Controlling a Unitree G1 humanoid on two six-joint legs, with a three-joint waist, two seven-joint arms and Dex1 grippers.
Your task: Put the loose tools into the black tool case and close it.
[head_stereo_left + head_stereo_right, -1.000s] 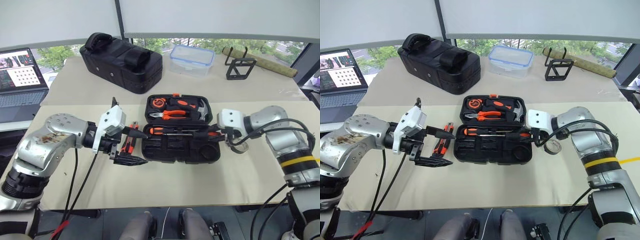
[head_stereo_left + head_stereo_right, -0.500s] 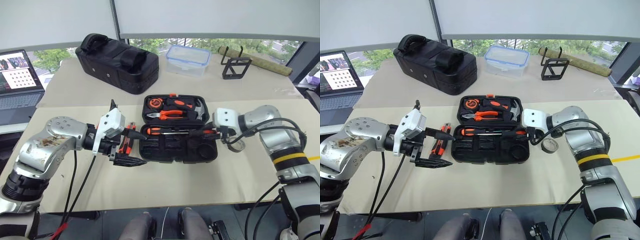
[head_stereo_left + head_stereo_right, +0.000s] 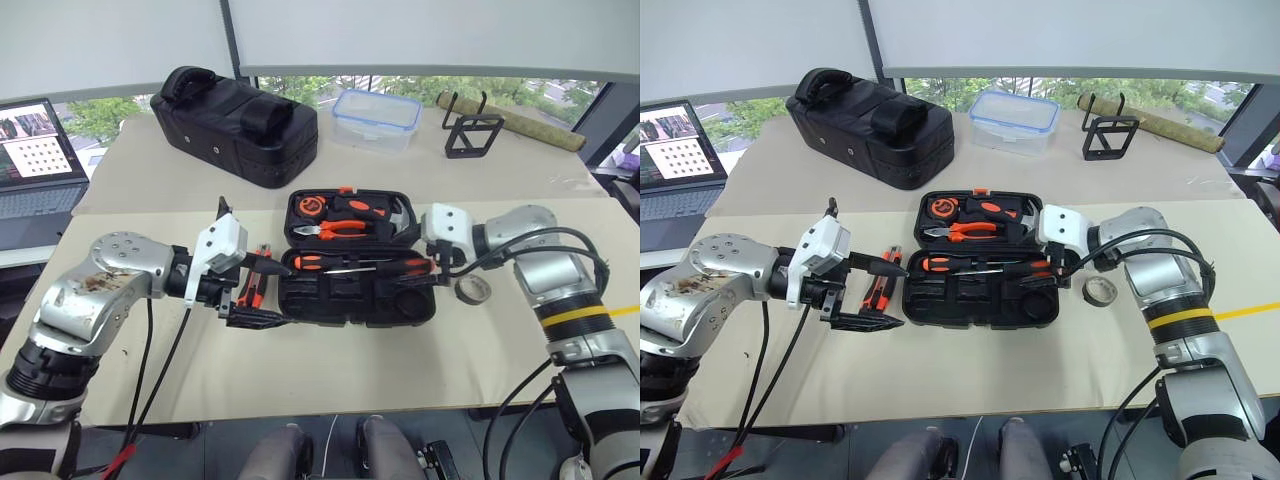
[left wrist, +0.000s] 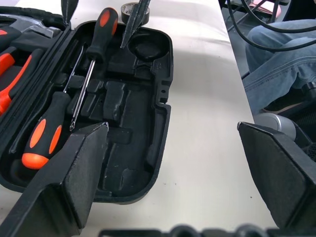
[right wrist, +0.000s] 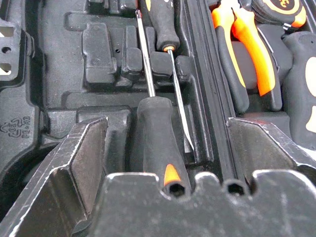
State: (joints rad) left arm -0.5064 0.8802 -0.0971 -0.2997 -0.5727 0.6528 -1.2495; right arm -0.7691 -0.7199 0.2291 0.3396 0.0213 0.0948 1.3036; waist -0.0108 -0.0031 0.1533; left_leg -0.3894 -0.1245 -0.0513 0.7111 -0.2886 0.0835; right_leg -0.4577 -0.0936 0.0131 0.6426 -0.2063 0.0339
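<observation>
Head view shows the utility knife (image 3: 256, 287) outside the case (image 3: 330, 305); wrist views show both tools spread, 2 screwdrivers (image 5: 155, 143) seated

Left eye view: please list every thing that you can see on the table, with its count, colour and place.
tool case: one, black, open, table centre
screwdrivers: two, orange-and-black, inside the case
pliers, tape measure, hammer: one each, in the far half of the case
utility knife: one, orange-and-black, left of the case
tape roll: one, dark, right of the case
fabric bag: one, black, far left
plastic box: one, clear, behind the case
wire stand: one, black, far right
laptop: one, left edge
left gripper: open, beside the knife
right gripper: open, over a screwdriver handle
</observation>
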